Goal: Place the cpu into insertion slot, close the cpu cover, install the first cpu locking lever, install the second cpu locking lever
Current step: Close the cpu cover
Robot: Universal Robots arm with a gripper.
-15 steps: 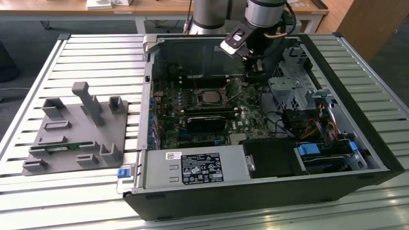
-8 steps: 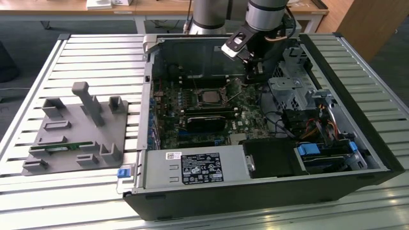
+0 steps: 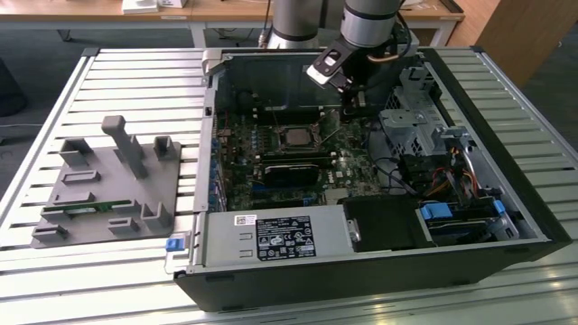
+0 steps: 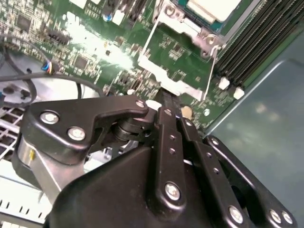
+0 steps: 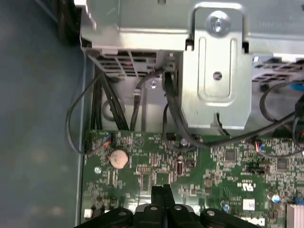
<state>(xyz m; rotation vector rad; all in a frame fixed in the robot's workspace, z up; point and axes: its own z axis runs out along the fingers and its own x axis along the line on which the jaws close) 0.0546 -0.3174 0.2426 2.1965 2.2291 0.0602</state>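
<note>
— Gripper (image 3: 353, 106) status?

— Closed. Fingertips (image 5: 159, 195) pressed flat together in the first wrist view. Empty, as far as can be judged.

— Whereabouts?

— Down inside the open computer case (image 3: 380, 271), low over the motherboard (image 3: 361, 172). Close to the board's corner beside the silver drive cage (image 3: 408, 127). Touching the board or hovering: cannot tell.

— And the cpu (image 3: 296, 137)?

— Seated in the insertion slot (image 3: 278, 139), roughly mid-board. Near the gripper, apart from it. Pale metal top visible in the second wrist view.

— Cover?

— The cpu cover (image 4: 190, 27): standing open, tilted up off the chip, judging by the second wrist view.

— Levers?

— Two thin wire rods, both seen in the second wrist view. One wire lever (image 4: 148, 40) along the socket side away from the memory slots (image 4: 256, 45). Other wire lever (image 4: 210, 71) right alongside those slots. Both running from the socket toward the fingertips. Latched or loose: cannot tell.

— Surroundings?

— Grey fixture block (image 3: 108, 183) resting on the slatted table (image 3: 135, 74), beside the case on the exterior view's left. Coin battery (image 5: 118, 158) near the board's edge in the first wrist view. Black cables (image 5: 168, 111) dropping past the drive cage onto the board.
</note>
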